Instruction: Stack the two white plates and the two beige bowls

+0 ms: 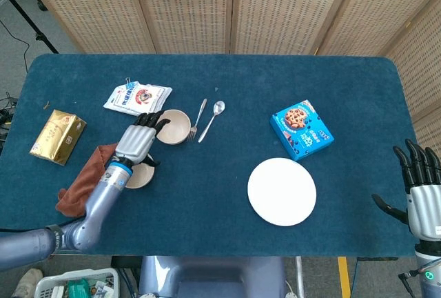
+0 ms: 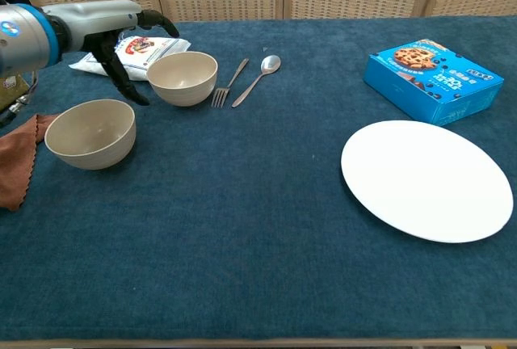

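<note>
Beige bowls are seen in the left half of both views: the far bowl (image 1: 172, 126) (image 2: 182, 77) sits just left of a fork (image 1: 198, 119) (image 2: 230, 83) and a spoon (image 1: 212, 120) (image 2: 258, 77), and the near bowl (image 1: 140, 174) (image 2: 90, 132) lies lower left of it, partly covered by the arm in the head view. Only one white plate (image 1: 282, 191) (image 2: 426, 178) can be made out, at lower right of centre on the blue tablecloth (image 1: 220, 229) (image 2: 242, 268); whether a second plate lies under it cannot be told.

The left hand (image 1: 138, 143) (image 2: 121, 38) is held above the gap between the two bowls, fingers spread and slightly curled, their tips close to the left rim of the far bowl; nothing is held, and contact with the rim cannot be confirmed. The right hand (image 1: 424, 191) is seen only in the head view, at the lower right, above the table's right edge, fingers apart and upright, holding nothing.

A blue cookie box (image 1: 301, 129) (image 2: 432, 79) lies above the plate. A white clipped snack bag (image 1: 137, 98) (image 2: 129, 54) is placed upper left of the far bowl, a gold packet (image 1: 57, 136) at far left, and a brown cloth (image 1: 86, 181) (image 2: 16, 167) left of the near bowl.
</note>
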{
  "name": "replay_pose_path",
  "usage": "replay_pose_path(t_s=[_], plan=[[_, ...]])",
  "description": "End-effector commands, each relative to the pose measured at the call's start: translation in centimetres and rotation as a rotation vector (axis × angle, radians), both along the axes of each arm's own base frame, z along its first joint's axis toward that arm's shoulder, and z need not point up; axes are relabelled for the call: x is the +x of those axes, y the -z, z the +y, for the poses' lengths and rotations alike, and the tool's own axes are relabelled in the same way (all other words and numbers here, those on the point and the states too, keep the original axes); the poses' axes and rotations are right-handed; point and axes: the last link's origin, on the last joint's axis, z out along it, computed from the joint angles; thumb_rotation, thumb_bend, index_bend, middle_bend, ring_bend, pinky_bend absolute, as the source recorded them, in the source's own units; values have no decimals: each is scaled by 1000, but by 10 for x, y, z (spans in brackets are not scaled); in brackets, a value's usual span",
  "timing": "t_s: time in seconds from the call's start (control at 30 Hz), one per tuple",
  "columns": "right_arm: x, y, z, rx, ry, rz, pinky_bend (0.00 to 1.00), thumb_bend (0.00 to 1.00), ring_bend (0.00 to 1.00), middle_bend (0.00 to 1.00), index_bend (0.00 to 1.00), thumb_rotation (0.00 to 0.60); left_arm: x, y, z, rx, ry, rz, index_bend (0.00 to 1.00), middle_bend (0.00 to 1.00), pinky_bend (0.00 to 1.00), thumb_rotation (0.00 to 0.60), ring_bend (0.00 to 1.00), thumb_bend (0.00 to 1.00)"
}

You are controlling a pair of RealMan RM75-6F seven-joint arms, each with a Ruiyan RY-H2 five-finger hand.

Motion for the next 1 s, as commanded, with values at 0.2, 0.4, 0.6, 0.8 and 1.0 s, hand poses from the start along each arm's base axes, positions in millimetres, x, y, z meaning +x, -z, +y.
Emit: replay_pose_path(t_s=[0.2,0.4,0.6,0.8,1.0], plan=[[-1,-2,0,-5,4,-4,0,0,0,0,0,600,2,24,14,-14,-43,30,195,0,0,600,0,199],[-1,-2,-1,-1,6,-7,0,0,0,0,0,600,-4,31,18,-6,-56,34,313,0,0,600,0,286],[-1,-1,-1,5,8,-5,0,0,0,0,0,600,-10,41,19,-3,-67,36,401,0,0,600,0,327],[-1,-1,-1,6,10,-5,0,0,0,0,0,600,-12,51,23,21,-69,28,446,0,0,600,0,409],[-2,-1,-1,7,15,-9,0,0,0,0,0,600,-13,59,26,36,-78,19,637,0,0,600,0,480]])
